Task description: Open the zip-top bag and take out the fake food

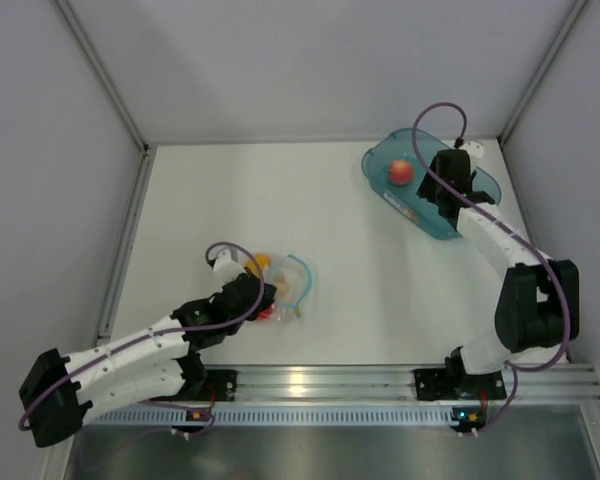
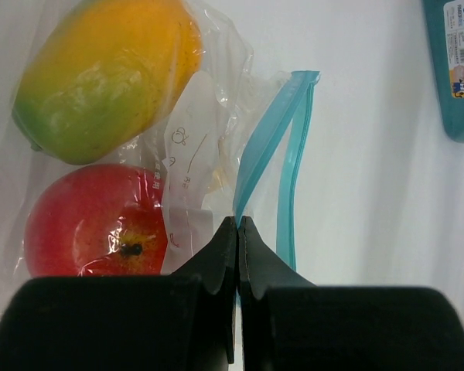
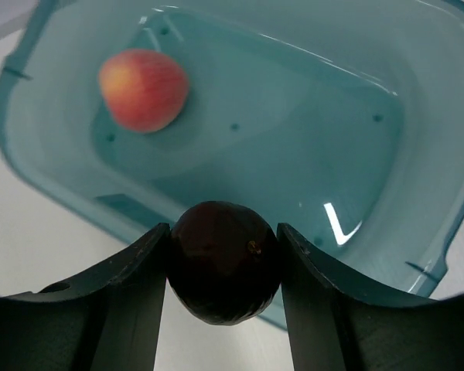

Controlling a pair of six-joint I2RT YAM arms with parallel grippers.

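Note:
The clear zip-top bag [image 1: 285, 290] lies on the table at centre left, its teal zip strip [image 2: 272, 147] gaping open. Inside it are a yellow-orange mango [image 2: 104, 73] and a red tomato-like ball [image 2: 93, 224]. My left gripper [image 2: 238, 222] is shut on the bag's teal strip at the middle of its left side. My right gripper [image 3: 224, 239] is shut on the small dark red piece [image 3: 224, 261] and holds it above the near rim of the teal tub [image 3: 417, 178]. A pinkish peach ball [image 3: 143, 89] lies in the tub, also seen from above [image 1: 401, 172].
The teal tub [image 1: 384, 162] sits at the back right of the white table. Grey walls close in the left, back and right sides. An aluminium rail [image 1: 320, 380] runs along the near edge between the arm bases.

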